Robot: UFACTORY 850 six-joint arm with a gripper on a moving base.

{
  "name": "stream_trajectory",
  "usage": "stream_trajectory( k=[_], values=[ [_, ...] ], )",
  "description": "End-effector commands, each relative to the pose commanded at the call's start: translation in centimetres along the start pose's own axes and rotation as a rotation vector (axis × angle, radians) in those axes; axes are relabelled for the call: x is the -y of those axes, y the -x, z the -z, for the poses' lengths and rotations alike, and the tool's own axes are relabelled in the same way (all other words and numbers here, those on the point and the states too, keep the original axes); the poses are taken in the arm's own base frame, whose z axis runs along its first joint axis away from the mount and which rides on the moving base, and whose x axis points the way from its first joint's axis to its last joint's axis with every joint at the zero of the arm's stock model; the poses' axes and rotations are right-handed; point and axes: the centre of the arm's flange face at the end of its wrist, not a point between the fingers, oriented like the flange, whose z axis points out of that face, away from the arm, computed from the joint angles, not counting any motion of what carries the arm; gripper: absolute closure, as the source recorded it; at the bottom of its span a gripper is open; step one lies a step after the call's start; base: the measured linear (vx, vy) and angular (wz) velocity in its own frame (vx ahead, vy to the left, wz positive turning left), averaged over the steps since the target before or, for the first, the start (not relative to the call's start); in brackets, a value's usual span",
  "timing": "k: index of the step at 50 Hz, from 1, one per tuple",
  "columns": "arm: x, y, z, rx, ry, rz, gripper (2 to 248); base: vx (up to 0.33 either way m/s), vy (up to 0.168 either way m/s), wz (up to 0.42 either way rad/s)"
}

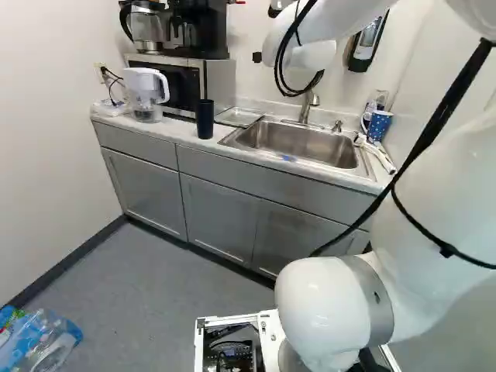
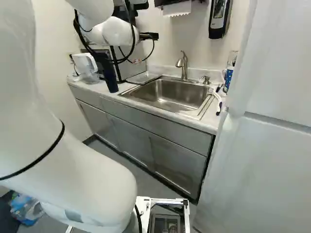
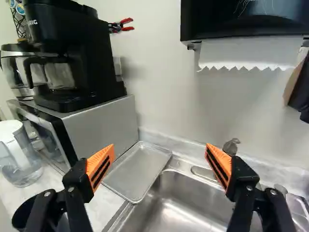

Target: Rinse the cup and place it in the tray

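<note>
A tall dark cup (image 1: 204, 118) stands upright on the counter, left of the sink; the right base view shows the cup (image 2: 110, 77) too. Beside the sink, by the microwave, lies a shallow metal tray (image 3: 140, 169) with nothing on it. In the right base view my gripper (image 2: 137, 61) is mostly hidden behind the wrist, above the counter. Seen in the wrist view, the gripper (image 3: 160, 163) is open, its orange-padded fingers wide apart with only air between them. The tray lies ahead of and below them. A dark round rim, apparently the cup's, shows below one finger.
The steel sink (image 2: 170, 94) has a faucet (image 2: 182, 66) at its back. A water pitcher (image 1: 146, 93), microwave (image 3: 104, 125) and coffee maker (image 3: 72, 53) stand on the tray's other side. A blue mug (image 1: 377, 124) stands past the sink. A paper towel dispenser (image 3: 241, 21) hangs above.
</note>
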Motion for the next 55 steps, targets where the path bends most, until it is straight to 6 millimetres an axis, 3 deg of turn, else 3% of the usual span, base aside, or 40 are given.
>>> stream_trajectory(
  k=[55],
  values=[
    [-5.3,0.8,-10.3,0.143,0.088,-0.012,3,0.0,0.0,0.0]
  ],
)
